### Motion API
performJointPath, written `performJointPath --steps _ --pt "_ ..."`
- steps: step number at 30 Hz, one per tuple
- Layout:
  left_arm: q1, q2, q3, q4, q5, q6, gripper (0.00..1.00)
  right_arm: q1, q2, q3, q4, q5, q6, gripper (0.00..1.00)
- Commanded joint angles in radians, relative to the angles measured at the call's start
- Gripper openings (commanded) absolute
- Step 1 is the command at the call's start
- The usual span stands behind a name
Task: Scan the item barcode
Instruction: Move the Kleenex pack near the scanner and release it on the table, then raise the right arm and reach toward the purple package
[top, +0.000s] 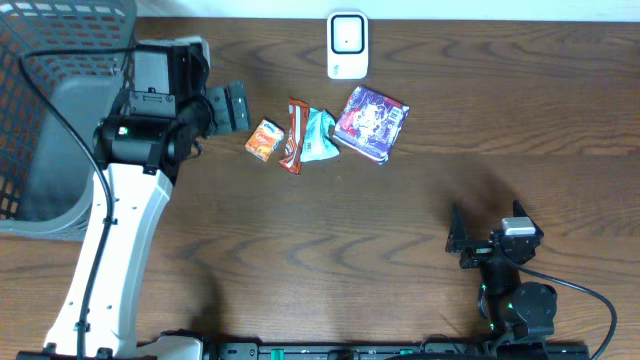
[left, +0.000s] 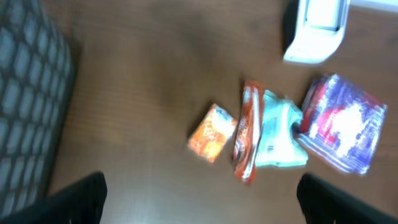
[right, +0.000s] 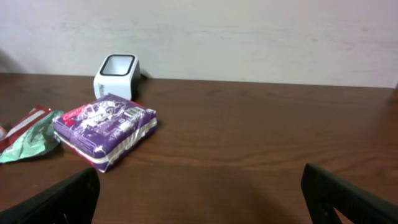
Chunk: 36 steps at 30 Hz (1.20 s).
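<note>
From above, four packets lie in a row on the brown wooden counter (top: 450, 120). These are a small orange packet (top: 264, 140), a narrow red wrapper (top: 293, 135), a pale green pouch (top: 319, 136) and a larger purple packet (top: 371, 122) with red and white print. The red wrapper touches the green pouch, which meets the purple packet. One white scanner (top: 347, 45) stands at the far edge, just behind the row. One grey mesh basket (top: 40, 40) sits at the left, and what shows of its inside is a grey floor, partly covered by the arm. The left hand (top: 240, 107) hangs beside the orange packet, released and gripping nothing. The right hand (top: 487, 225) is well apart, near the front edge, and is also spread wide.

The left wrist view is blurred. The left hand (left: 199, 183) is wide apart over the same four packets: orange (left: 212, 132), red (left: 248, 132), green (left: 280, 132) and purple (left: 345, 123). The scanner (left: 315, 31) is above them and the basket (left: 28, 93) is at the left.

In the right wrist view, the right hand (right: 200, 177) is released and empty. The purple packet (right: 104, 129) lies flat in front of the scanner (right: 116, 75), with the green pouch (right: 31, 142) and the red wrapper (right: 25, 119) beside it.
</note>
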<state>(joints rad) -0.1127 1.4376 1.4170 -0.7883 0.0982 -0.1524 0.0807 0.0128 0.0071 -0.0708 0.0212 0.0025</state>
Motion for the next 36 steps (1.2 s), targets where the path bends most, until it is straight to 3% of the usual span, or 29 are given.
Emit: performJointPath --steps 1,10,14,16,18,20,23,26,31,36 --pt "0.005 0.009 -0.002 -0.069 -0.006 0.010 0.98 -0.002 -0.002 -0.002 -0.004 -0.001 -0.011 0.99" --pt "0.005 0.012 -0.002 -0.153 -0.006 0.010 0.98 -0.002 -0.002 -0.002 0.026 -0.022 0.028 0.99" --pt "0.005 0.013 -0.002 -0.153 -0.005 0.010 0.98 -0.001 -0.002 -0.002 0.096 -0.419 0.421 0.99" --pt "0.005 0.013 -0.002 -0.153 -0.005 0.010 0.98 -0.001 -0.002 -0.002 0.163 -0.463 0.537 0.99" --pt "0.005 0.013 -0.002 -0.153 -0.005 0.010 0.98 0.000 -0.002 -0.002 0.315 -0.502 0.771 0.99" --pt "0.005 0.013 -0.002 -0.153 -0.005 0.010 0.98 0.000 -0.002 -0.002 0.479 -0.507 0.823 0.99" --pt "0.005 0.013 -0.002 -0.153 -0.005 0.010 0.98 -0.001 0.002 0.023 0.676 -0.451 0.793 0.99" --pt "0.005 0.013 -0.002 -0.153 -0.005 0.010 0.98 -0.001 0.023 0.131 0.651 -0.389 0.734 0.99" --pt "0.005 0.013 -0.002 -0.153 -0.005 0.010 0.98 -0.001 0.212 0.456 0.270 -0.389 0.410 0.99" --pt "0.005 0.013 -0.002 -0.153 -0.005 0.010 0.98 0.000 0.613 0.848 -0.259 -0.394 0.096 0.99"
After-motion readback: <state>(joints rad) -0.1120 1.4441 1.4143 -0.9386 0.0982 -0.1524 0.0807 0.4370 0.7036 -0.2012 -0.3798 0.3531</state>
